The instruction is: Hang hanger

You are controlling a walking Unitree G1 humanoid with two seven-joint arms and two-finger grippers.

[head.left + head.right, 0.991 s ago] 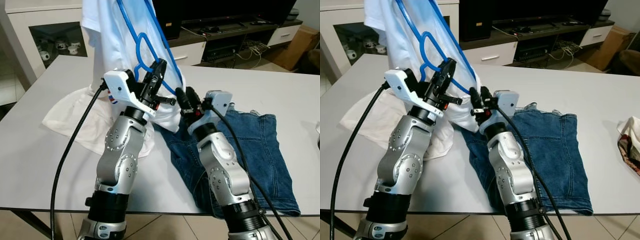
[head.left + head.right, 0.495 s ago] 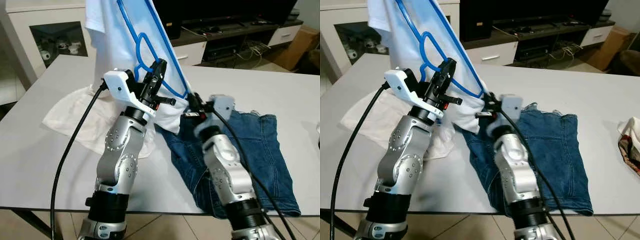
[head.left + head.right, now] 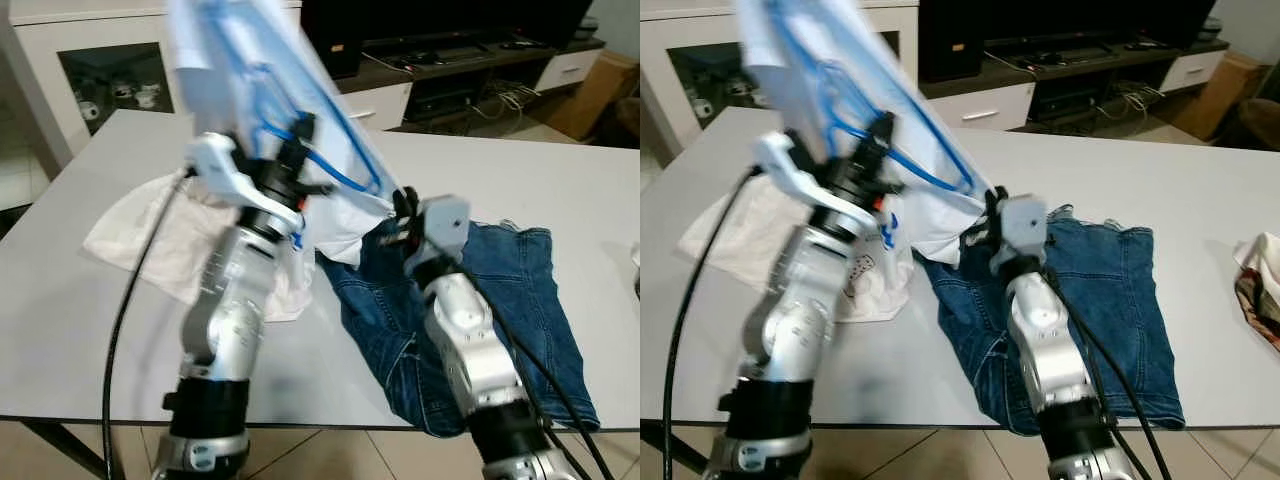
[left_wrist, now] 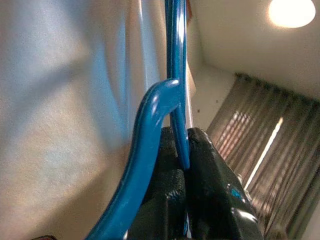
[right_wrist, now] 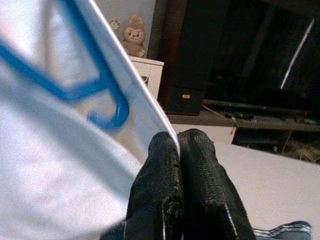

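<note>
Two head cameras looked forward and down from above the counter (image 3: 90, 330), sharing both arms and a TV stand (image 3: 470, 70) behind. Each wrist camera peered close along its own tool: the left (image 4: 187, 165) toward the ceiling, the right (image 5: 179, 165) toward the television.

Blue jeans (image 3: 500, 300) lie flat on the white table (image 3: 90, 340), a white cloth (image 3: 150, 235) close beside them
</note>
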